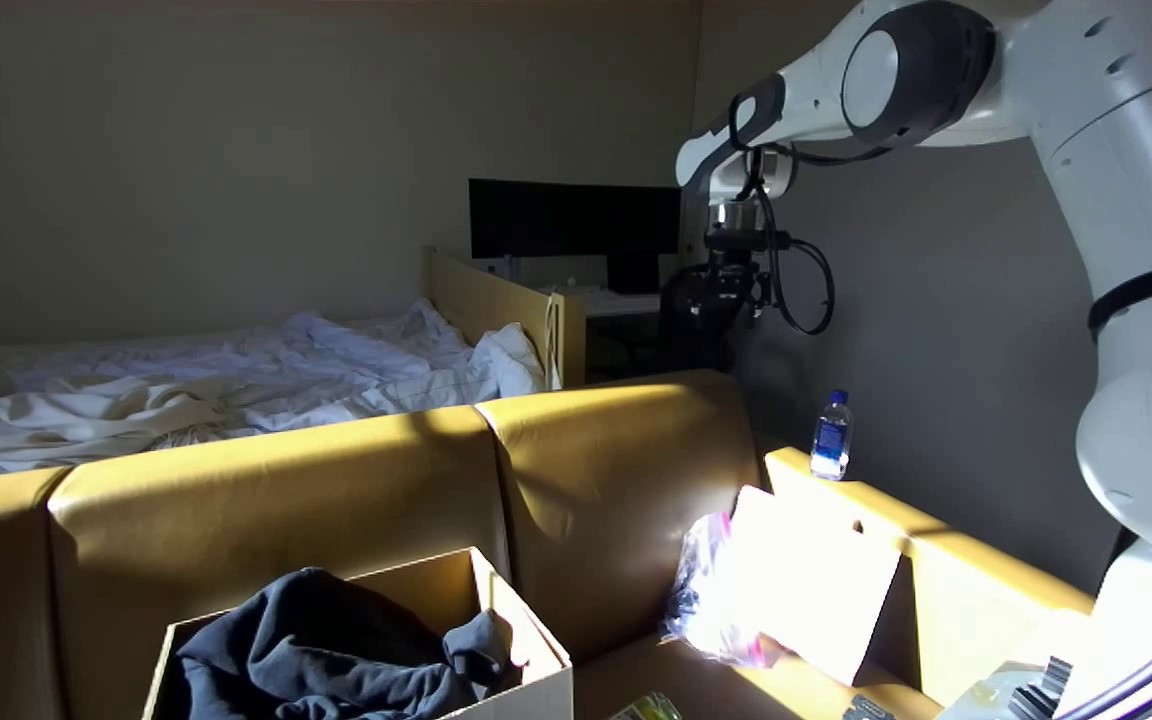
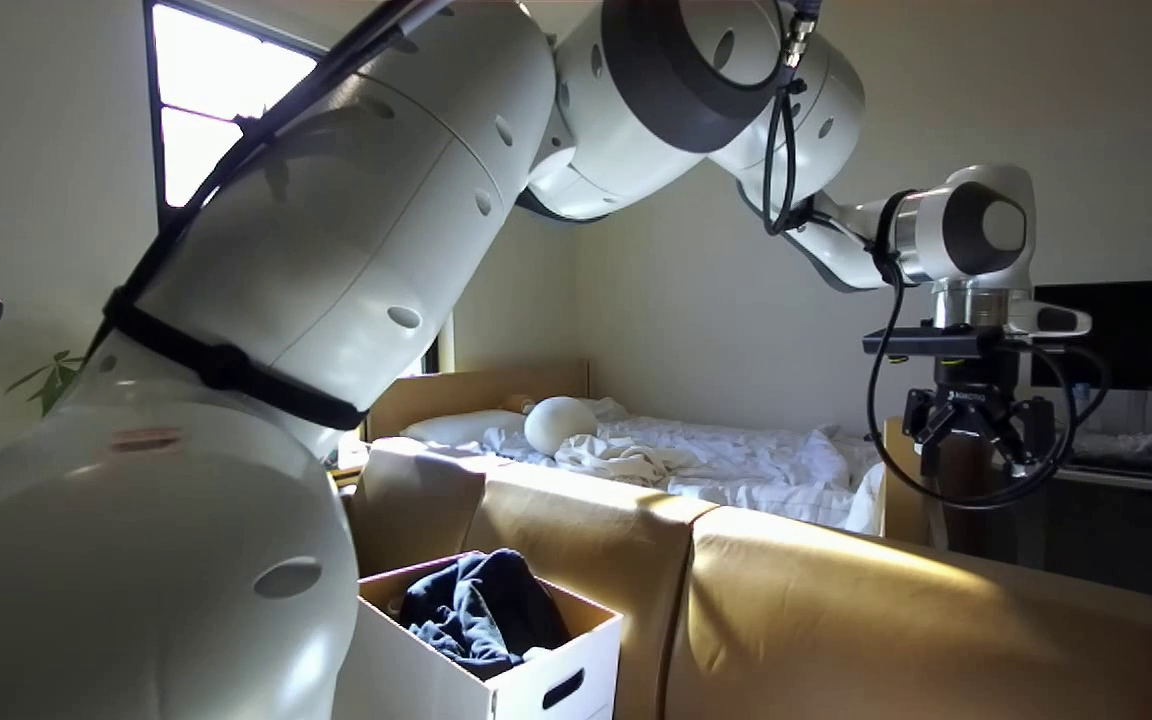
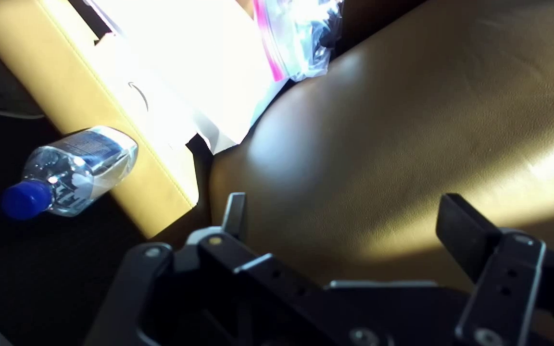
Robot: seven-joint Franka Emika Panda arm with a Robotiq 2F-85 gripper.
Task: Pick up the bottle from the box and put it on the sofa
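Observation:
The small clear bottle (image 1: 831, 440) with a blue cap stands upright on the sofa's arm in an exterior view. It shows at the left of the wrist view (image 3: 82, 168); in the remaining exterior view I cannot see it. The mustard sofa (image 1: 626, 460) also shows in an exterior view (image 2: 836, 610) and the wrist view (image 3: 378, 144). The tan box (image 1: 548, 690), holding dark cloth, stands on the sofa and shows in an exterior view (image 2: 416, 670). My gripper (image 2: 976, 465) hangs pointing down near the sofa back, apart from the bottle. Its fingers (image 3: 342, 206) are open and empty.
A brightly lit white cardboard piece (image 1: 816, 580) leans inside the sofa arm, beside a clear bag with a pink seal (image 1: 701, 590). Behind the sofa are a bed with white sheets (image 1: 336, 370), its wooden end board (image 1: 496, 300) and a dark monitor (image 1: 576, 220).

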